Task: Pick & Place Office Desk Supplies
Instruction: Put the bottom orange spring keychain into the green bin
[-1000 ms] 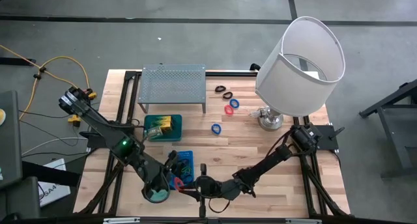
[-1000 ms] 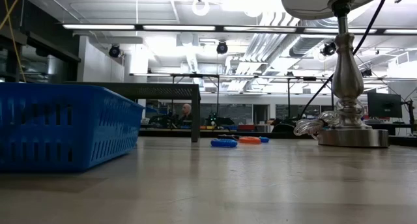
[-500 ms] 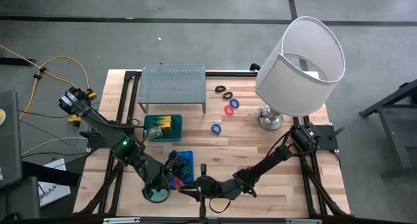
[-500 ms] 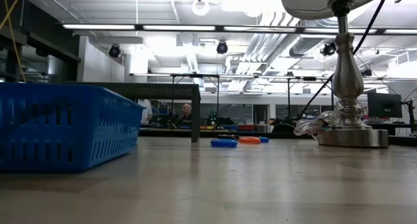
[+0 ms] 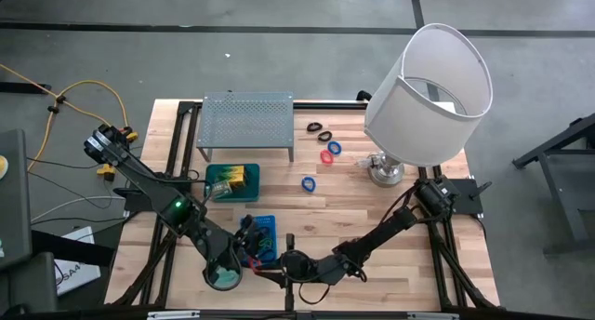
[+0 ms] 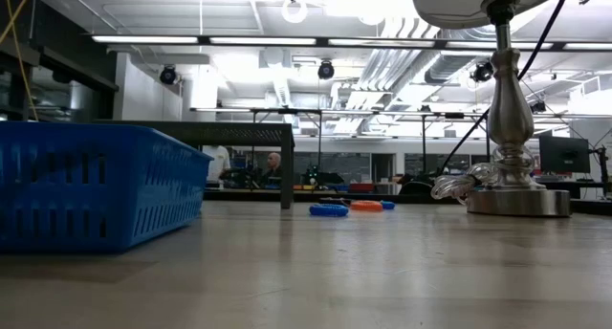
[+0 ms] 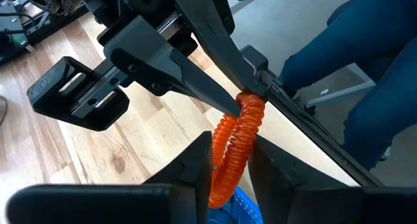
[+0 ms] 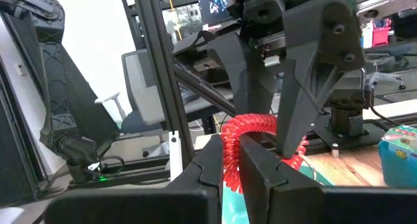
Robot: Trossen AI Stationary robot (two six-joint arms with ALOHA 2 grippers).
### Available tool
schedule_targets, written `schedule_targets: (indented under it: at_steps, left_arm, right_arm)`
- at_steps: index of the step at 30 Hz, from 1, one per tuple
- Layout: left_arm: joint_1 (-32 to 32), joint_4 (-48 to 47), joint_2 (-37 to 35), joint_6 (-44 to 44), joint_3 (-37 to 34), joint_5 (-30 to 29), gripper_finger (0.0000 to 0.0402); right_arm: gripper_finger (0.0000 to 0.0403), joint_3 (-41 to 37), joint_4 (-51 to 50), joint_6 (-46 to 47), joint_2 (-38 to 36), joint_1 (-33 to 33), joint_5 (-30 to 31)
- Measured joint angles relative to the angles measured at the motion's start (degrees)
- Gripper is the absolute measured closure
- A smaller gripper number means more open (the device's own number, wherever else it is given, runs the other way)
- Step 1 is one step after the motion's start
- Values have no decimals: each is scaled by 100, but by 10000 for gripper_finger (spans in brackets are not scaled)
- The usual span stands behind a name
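Observation:
A red coiled ring (image 7: 240, 134) hangs in the air over the table's near edge, just near of the blue tray (image 5: 264, 229). My left gripper (image 7: 228, 175) and my right gripper (image 8: 233, 162) are both shut on it and face each other. In the high view the ring (image 5: 253, 260) shows between the left gripper (image 5: 247, 247) and the right gripper (image 5: 267, 260). More supplies lie flat on the table: a blue ring (image 5: 308, 182), a red ring (image 5: 327, 155), another blue ring (image 5: 335, 148) and black loops (image 5: 320, 129). My left gripper pinches the ring's lower stretch (image 7: 225, 160) between its two fingers, slanting down from the table's left. The ring stands on edge between them, clear of the table. My right gripper pinches the ring's opposite, upper part (image 7: 251, 101) between its two fingertips (image 7: 225, 101), coming level from the table's right. The ring is lifted clear.
A green tray (image 5: 216, 174) with yellow packets stands behind the blue tray. The grey perforated rack (image 5: 246, 123) is at the far left. A big lamp (image 5: 429, 92) stands at the far right, its base (image 6: 521, 201) on the table. The middle of the table is bare wood.
My left gripper's fingers have closed in on the red ring, which my right gripper keeps holding in the same place. Neither arm has shifted.

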Motion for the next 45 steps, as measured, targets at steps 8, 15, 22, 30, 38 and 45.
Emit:
schedule_targets:
  at_steps: [8,15,22,30,38,45]
  left_arm:
    - [0,-2,0,5,0,0,356]
    - [0,0,0,84,0,0,368]
    - [0,-2,0,84,0,0,370]
    - [2,-2,0,73,0,-2,371]
    - [-125,-75,0,-416,0,263,371]
    - [-377,-533,0,-1196,0,299,371]
  right_arm:
    - [380,0,0,0,0,-2,2]
    - [380,0,0,0,0,-2,2]
    - [367,0,0,22,0,-2,8]
    - [311,0,-2,29,0,0,17]
    - [288,0,-7,-83,0,7,16]
    - [292,0,-45,-85,0,5,17]
